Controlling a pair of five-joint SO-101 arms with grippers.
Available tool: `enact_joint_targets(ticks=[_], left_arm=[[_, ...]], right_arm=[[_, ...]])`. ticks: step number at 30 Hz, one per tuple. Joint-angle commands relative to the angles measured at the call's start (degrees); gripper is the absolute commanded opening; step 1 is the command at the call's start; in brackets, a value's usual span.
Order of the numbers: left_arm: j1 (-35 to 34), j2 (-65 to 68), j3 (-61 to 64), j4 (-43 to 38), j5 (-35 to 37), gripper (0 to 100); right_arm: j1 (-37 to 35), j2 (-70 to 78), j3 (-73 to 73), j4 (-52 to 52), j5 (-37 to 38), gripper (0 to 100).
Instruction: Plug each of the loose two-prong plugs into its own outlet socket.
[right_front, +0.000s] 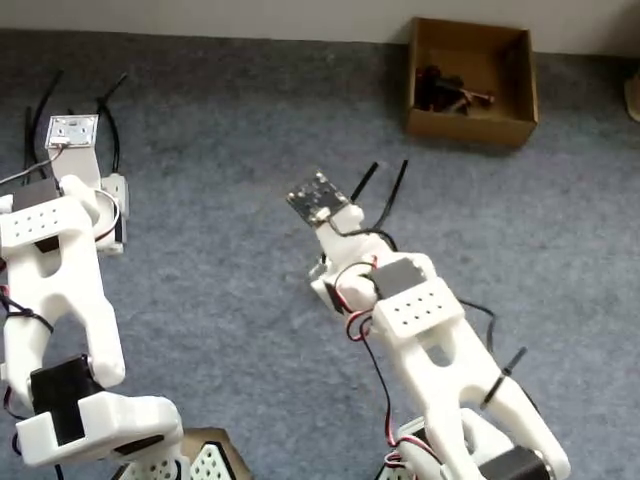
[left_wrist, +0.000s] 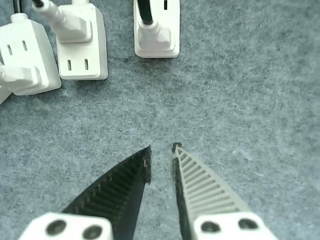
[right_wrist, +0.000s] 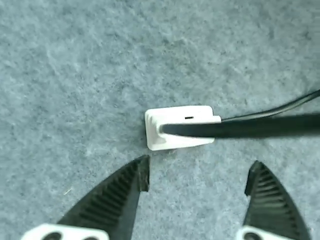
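Observation:
Three white outlet blocks lie on the grey carpet ahead of my left gripper (left_wrist: 161, 161): a left block (left_wrist: 25, 52), a middle block (left_wrist: 82, 47) and a right block (left_wrist: 156, 20). Each carries a plug; the right one's plug (left_wrist: 155, 39) has a black cord. My left gripper is shut to a thin slit, holding nothing, well short of the blocks. My right gripper (right_wrist: 197, 175) is open just short of a small white block (right_wrist: 177, 127) with a black cord (right_wrist: 250, 127) running off it. Whether that is a plug seated in a socket I cannot tell. In the high view this block (right_front: 318, 272) lies under the right arm.
A cardboard box (right_front: 470, 75) with dark parts stands at the far right of the carpet. Black cords (right_front: 385, 195) trail away from the right arm's head, and more cords (right_front: 40, 110) lie by the left arm. Open carpet lies between the arms.

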Motion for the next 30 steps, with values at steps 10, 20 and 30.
enact_joint_targets(ticks=[10, 20, 30], left_arm=[[17.1, -2.9, -1.5, 5.6, -5.3, 19], [25.0, -2.9, -5.0, 9.6, -5.6, 27], [32.5, -3.0, -18.4, 26.4, -5.5, 27]], right_arm=[[11.6, -23.5, 15.8, 0.5, -0.8, 39.8], [23.3, -45.1, 34.2, 0.7, -0.8, 39.7], [24.4, -54.3, 38.0, 8.2, -0.4, 39.6]])
